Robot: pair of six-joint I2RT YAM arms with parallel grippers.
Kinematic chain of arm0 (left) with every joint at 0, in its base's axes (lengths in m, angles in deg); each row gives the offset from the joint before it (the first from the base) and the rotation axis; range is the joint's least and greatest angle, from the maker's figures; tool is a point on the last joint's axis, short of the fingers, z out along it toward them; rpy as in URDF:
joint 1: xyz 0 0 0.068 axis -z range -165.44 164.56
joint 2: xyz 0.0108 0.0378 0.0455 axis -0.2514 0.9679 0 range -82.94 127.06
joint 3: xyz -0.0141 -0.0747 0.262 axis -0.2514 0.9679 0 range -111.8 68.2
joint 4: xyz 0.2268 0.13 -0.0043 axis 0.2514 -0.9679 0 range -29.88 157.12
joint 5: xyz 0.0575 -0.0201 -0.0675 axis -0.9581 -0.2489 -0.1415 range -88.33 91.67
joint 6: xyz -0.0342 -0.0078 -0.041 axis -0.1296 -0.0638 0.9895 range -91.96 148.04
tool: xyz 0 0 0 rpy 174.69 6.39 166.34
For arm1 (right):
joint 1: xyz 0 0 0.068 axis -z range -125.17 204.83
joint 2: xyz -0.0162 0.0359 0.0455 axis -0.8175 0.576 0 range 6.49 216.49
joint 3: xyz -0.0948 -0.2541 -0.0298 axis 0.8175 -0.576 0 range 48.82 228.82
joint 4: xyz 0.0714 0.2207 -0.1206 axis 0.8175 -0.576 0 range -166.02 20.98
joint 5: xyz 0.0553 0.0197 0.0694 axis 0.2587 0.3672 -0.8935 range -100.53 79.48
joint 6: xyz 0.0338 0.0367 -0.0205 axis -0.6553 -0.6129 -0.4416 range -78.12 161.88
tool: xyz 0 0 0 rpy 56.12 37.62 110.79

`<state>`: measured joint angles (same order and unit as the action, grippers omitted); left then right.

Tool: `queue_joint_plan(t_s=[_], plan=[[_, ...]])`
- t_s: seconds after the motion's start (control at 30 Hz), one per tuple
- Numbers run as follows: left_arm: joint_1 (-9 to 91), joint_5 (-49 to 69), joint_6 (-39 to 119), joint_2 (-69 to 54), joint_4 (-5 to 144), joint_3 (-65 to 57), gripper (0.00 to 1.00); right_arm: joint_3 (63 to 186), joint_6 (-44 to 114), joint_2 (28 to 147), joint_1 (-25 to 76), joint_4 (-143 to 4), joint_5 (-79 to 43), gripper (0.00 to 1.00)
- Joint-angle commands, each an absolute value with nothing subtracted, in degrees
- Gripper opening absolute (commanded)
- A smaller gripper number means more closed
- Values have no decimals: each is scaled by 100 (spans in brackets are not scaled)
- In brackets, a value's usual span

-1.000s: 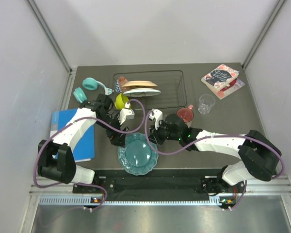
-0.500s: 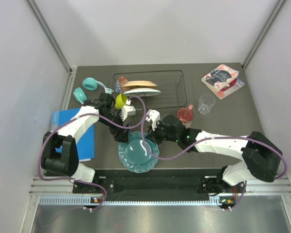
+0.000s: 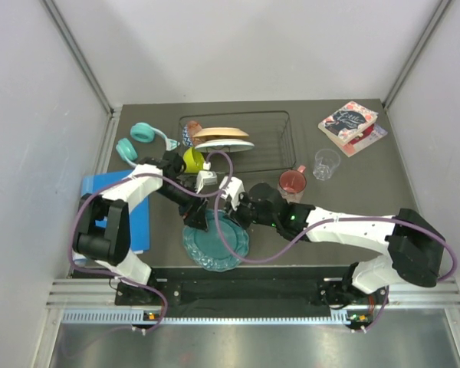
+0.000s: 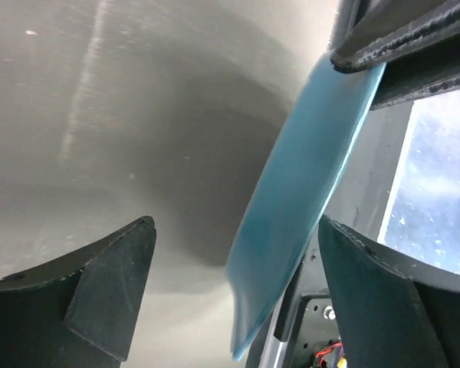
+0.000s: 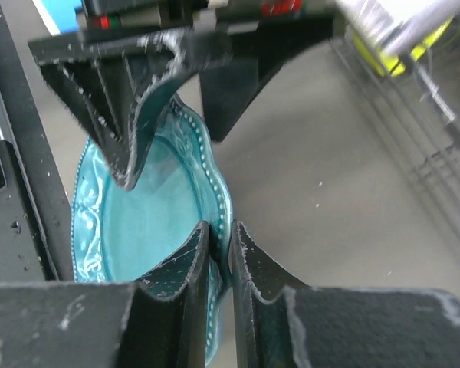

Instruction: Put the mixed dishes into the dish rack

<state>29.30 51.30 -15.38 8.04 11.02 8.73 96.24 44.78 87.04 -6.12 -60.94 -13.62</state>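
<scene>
Teal scalloped plate [image 3: 215,244] tilted, near the table's front edge, in front of the dish rack [image 3: 272,142] and outside it. Right gripper [image 5: 218,230] pinched onto the plate's scalloped rim, fingers nearly together. Left gripper [image 4: 236,230] spread wide, plate's edge passing between its fingers, seen edge-on in the left wrist view; contact unclear. Tan plate [image 3: 221,133] and white plate [image 3: 225,145] lean at the rack's left end. Small yellow-green bowl [image 3: 192,159] at the rack's front-left corner. Pink mug [image 3: 293,181] on the table by the rack's front-right corner, near a clear glass [image 3: 326,162].
</scene>
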Motion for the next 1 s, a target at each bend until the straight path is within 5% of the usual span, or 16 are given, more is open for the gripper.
queue_joint_plan(t_s=[0.0, 0.23, 0.5, 0.63, 0.9, 0.97], plan=[[2968, 5652, -2467, 934, 402, 747, 88, 10313, 4961, 8656, -660, -5504, -1097, 0], [2976, 5766, -3005, 1268, -135, 501, 54, 10524, 5120, 8752, -660, -5469, -1088, 0], [3047, 5486, -2849, 1068, -329, 167, 0, 10648, 5146, 8814, -687, -5460, -940, 0], [3047, 4915, -2400, 242, -31, 193, 0, 10542, 5137, 8665, -713, -5495, -833, 0], [3064, 3648, -1714, -1376, 436, -683, 0, 10235, 5146, 7497, -766, -6065, -113, 47], [3117, 3438, -1565, -1439, 419, -1001, 0, 10173, 5146, 6989, -775, -6181, 150, 69]])
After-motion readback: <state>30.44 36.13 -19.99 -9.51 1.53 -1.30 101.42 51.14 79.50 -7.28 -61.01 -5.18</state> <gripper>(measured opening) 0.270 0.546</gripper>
